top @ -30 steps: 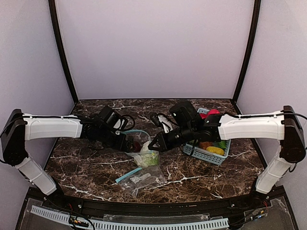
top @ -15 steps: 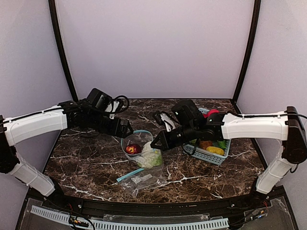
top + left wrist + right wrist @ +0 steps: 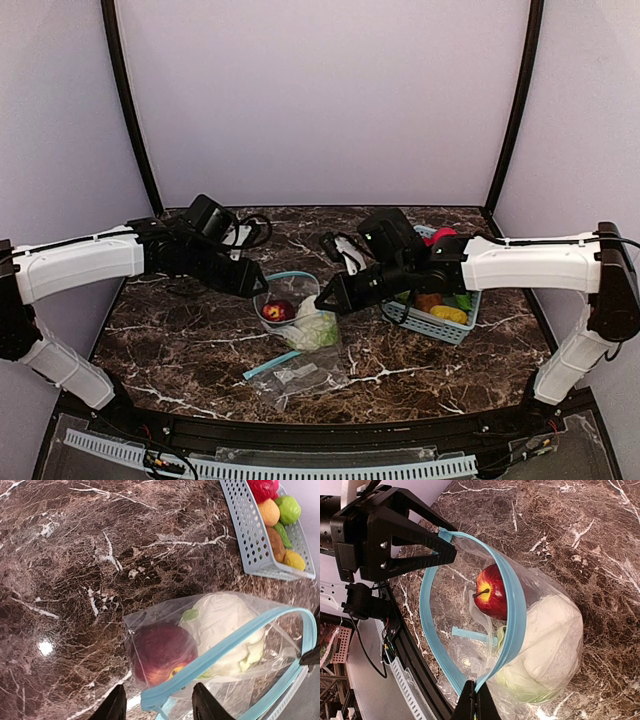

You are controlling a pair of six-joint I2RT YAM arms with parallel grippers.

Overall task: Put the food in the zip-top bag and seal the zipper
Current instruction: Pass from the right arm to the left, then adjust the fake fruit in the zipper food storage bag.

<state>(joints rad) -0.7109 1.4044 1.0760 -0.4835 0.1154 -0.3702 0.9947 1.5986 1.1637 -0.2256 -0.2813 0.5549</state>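
red apple (image 3: 278, 311) now shows in the bag (image 3: 312, 332); left gripper (image 3: 159, 701) back at its rim, jaws narrower.

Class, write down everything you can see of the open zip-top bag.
The bag is thin, clear plastic with a light-blue zipper strip round its mouth. It rests on the dark marble table, mouth spread wide and unsealed. Inside are a red apple and a white cabbage. The right gripper pinches one side of the rim; the left gripper has its fingers either side of the opposite rim.
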